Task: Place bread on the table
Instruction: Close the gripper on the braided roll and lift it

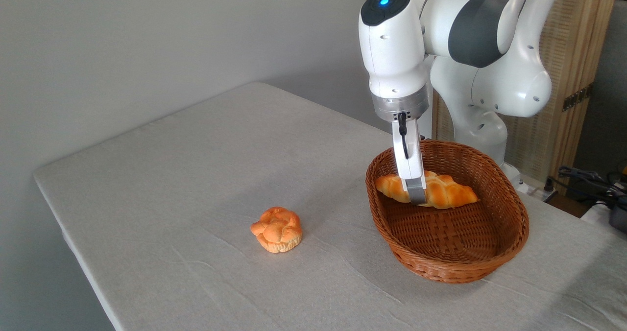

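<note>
The bread (448, 191), a long braided golden-orange loaf, sits inside the brown wicker basket (509, 250) toward its far side. My gripper (416, 196) reaches straight down into the basket over the loaf's middle. I see it edge-on. One grey fingertip (415, 190) stands in front of the loaf and the other is hidden behind it, so the loaf is between the fingers. How tightly they close on it does not show. The table (196, 174) under a light grey wrinkled cloth carries the basket at the right.
A small round knotted orange bun (277, 229) lies on the cloth left of the basket. The arm's white base (480, 120) stands behind the basket. Cables (588, 179) lie off the table's far right, and a grey wall runs behind.
</note>
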`<action>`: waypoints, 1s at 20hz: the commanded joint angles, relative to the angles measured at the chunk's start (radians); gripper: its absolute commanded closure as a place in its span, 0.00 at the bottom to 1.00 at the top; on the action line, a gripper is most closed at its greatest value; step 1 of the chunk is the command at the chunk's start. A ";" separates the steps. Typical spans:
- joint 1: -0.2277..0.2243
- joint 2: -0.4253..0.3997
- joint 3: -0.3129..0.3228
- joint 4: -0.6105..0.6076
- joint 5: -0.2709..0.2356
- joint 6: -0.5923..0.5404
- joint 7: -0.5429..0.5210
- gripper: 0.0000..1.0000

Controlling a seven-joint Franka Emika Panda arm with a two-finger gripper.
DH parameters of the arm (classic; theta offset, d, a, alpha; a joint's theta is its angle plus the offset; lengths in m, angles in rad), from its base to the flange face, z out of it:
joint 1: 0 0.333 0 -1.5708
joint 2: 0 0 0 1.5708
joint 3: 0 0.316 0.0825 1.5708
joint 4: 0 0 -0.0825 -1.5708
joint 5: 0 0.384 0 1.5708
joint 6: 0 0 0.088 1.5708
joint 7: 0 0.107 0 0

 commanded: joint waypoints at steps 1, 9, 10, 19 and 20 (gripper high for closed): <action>-0.004 -0.011 0.002 -0.007 0.016 0.007 0.016 0.77; 0.003 -0.009 0.002 -0.004 0.017 -0.007 0.016 0.76; 0.004 -0.009 0.004 -0.004 0.019 -0.009 0.016 0.76; 0.039 -0.034 0.012 0.096 0.129 -0.107 0.015 0.72; 0.039 -0.034 0.012 0.111 0.125 -0.107 0.013 0.72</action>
